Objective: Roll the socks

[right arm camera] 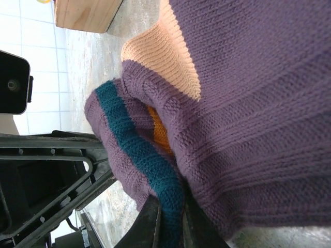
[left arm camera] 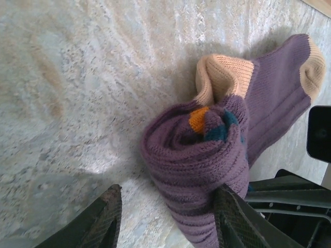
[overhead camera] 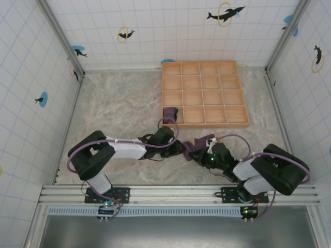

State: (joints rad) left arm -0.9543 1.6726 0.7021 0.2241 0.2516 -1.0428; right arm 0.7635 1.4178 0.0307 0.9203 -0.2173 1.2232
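A purple sock (left arm camera: 199, 155) lies on the marble tabletop, partly rolled into a thick bundle, with its tan heel and toe spread out behind. My left gripper (left arm camera: 168, 189) is open and straddles the near end of the roll. Its right finger (left arm camera: 232, 217) touches the fabric and its left finger (left arm camera: 103, 217) stands apart on the table. My right gripper (right arm camera: 173, 206) is shut on the same sock (right arm camera: 248, 103), pinching its teal-banded cuff. In the top view both grippers meet at this sock (overhead camera: 195, 146). A second sock (overhead camera: 169, 114), rolled up, sits in the tray's near-left compartment.
The wooden compartment tray (overhead camera: 205, 94) stands at the back right of the table, and its corner (right arm camera: 83, 15) is close behind the sock. Tiled walls enclose the marble surface. The two arms nearly touch at the table's middle front.
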